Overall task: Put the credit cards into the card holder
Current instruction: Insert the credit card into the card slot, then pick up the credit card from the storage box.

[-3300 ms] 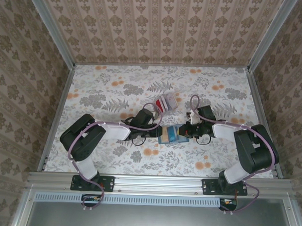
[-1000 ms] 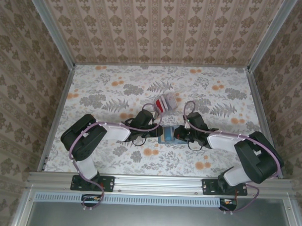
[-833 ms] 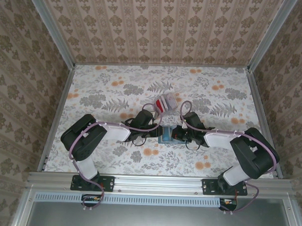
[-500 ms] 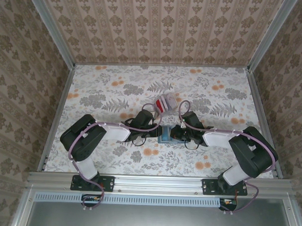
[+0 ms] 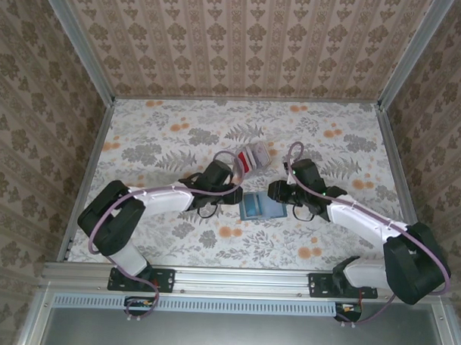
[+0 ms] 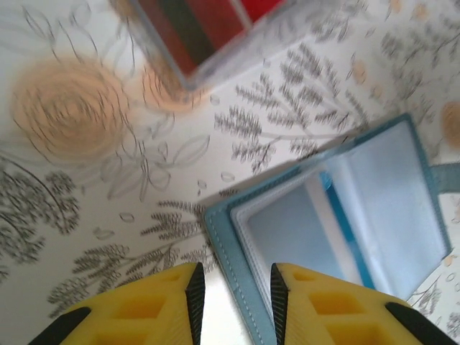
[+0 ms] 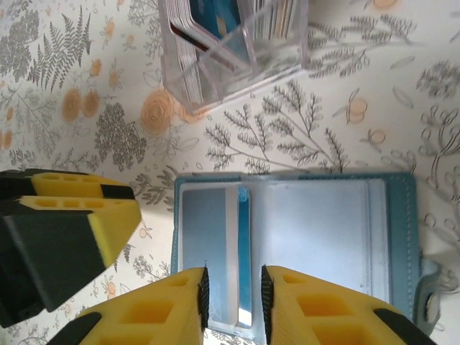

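On the floral table [image 5: 156,140], the card holder [image 5: 257,206] lies open between my arms. Just beyond it a clear box [image 7: 223,79] holds the credit cards [image 5: 246,156]. My left tool [image 6: 233,287] and right tool [image 7: 233,295] hover at the holder's left and right sides, narrowly parted and empty. I judge fetching comes next: reach the box and pinch one card's edge.

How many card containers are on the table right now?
2. The teal card holder lies open in the middle; the clear plastic box, with cards standing in it, sits just beyond it. Others may be hidden.
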Robot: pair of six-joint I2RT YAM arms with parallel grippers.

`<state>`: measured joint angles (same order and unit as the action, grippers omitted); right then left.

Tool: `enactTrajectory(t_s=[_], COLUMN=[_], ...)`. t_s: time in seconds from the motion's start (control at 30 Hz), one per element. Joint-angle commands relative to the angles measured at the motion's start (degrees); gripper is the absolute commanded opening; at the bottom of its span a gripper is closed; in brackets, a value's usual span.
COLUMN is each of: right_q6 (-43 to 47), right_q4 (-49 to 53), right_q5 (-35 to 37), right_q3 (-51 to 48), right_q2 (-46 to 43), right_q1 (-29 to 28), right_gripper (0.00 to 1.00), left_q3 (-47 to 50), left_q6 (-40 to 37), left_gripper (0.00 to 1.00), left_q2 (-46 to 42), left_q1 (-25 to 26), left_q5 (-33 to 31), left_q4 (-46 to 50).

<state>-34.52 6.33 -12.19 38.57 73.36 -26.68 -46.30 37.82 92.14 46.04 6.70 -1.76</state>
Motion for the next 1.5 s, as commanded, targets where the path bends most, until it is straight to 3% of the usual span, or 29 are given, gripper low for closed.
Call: enactTrajectory(t_s=[0.0,0.17,0.37,0.83,1.17,1.47], right_q6=[4.6,9.6,13.9,15.8,17.9,17.7], right_q4=[4.0,8.8,16.2,21.7,21.3,19.7], right_q5=[-0.6,-4.4,-7.3,-4.9,5.8,7.0], right_q3=[4.8,14.7,28.2,49.2,51.6,49.0], right_q2=[1.6,9.6,21.0,38.9,43.1,44.0], right_q1=[1.0,1.6,2.1,2.0,-0.2,-3.4], right_gripper=[0.30,0.35,0.39,0.41,0.42,0.43], left_q3=[-1.3,-1.4,-4.8,-9.4,-12.5,-11.6], left_q6=[-1.8,-0.3,0.1,1.2,0.5,2.1], left_gripper=[0.33,0.34,0.35,0.37,0.38,0.39], left_q2=[-1.4,-1.2,-0.6,0.2,3.0,3.9], left_q1=[-2.4,-5.7,-9.4,-12.3,-12.5,-12.3], left_q5=[0.6,3.5,4.6,5.0,6.9,7.1], left_q4=[-0.8,-6.8,-6.2,-3.9,-3.4,-4.8])
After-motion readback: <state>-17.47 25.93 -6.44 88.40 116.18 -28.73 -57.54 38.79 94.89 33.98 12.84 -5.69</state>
